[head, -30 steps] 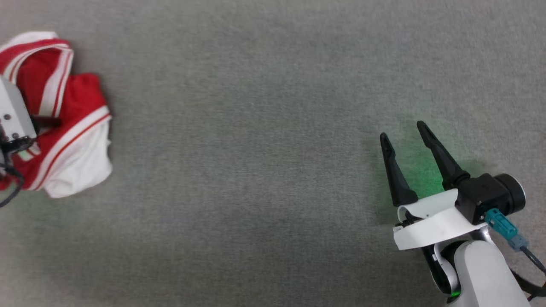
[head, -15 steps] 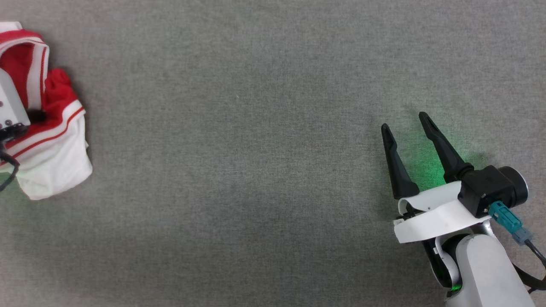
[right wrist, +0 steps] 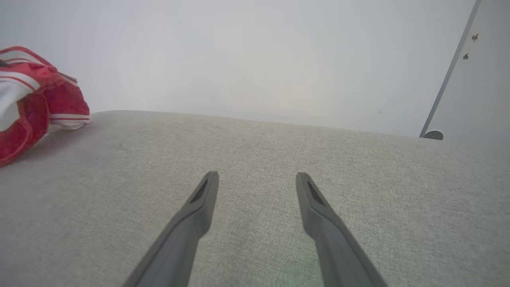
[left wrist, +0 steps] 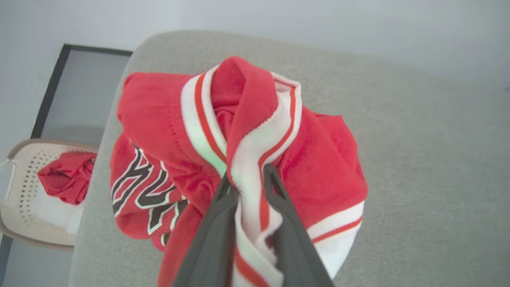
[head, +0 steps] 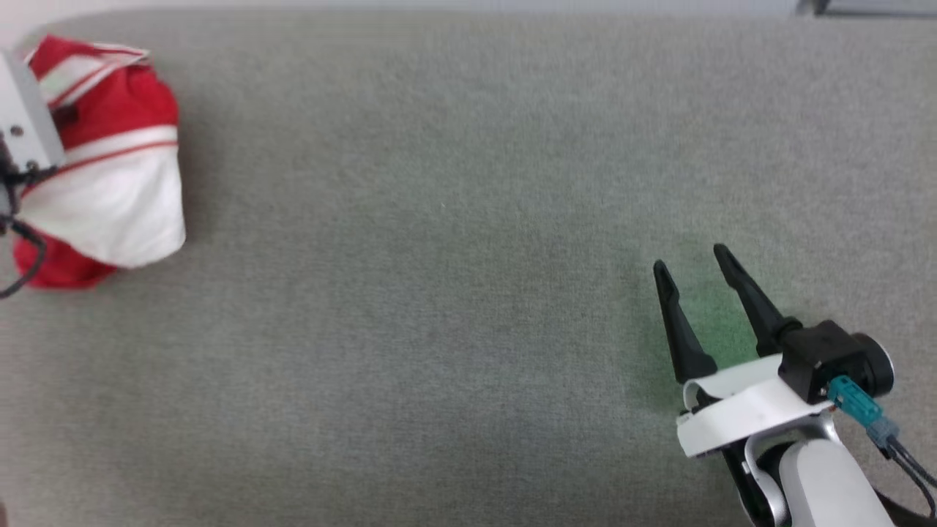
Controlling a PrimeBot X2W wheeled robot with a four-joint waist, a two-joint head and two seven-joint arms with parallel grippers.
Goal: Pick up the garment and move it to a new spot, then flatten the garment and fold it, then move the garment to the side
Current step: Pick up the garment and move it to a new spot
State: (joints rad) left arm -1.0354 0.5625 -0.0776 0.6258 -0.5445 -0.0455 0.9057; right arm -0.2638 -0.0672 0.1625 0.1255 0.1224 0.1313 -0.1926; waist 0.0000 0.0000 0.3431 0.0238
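Garment [head: 117, 110], counted once, is found bunched at the far left corner of the grey surface [head: 439, 307], red with white sleeve ends and striped trim. Two grippers are counted. One pale perforated basket [left wrist: 24, 223] is seen beyond the left edge of that surface, and one small plain red cloth [left wrist: 63, 181] is seen lying in it. In the head view the bunch is cut off at the picture's left edge and partly covered by the left arm's pale wrist housing [head: 22, 117]; in the right wrist view it is likewise cropped. The black-and-white lettering is folded over so that it cannot be read, and the basket is cut off at the picture's edge. Whether the bunch's underside rests on the surface or hangs just above it cannot be told. The left gripper [left wrist: 249, 175] is seen clamped on the striped white-and-red trim, its fingers [left wrist: 211, 239] drawn close with only the band of cloth between them and their tips partly buried in folds. The right gripper [head: 689, 258] is held over the near right part of the surface, well apart from the garment, its fingers [right wrist: 191, 223] spread wide with nothing held between them; they do not touch the surface.
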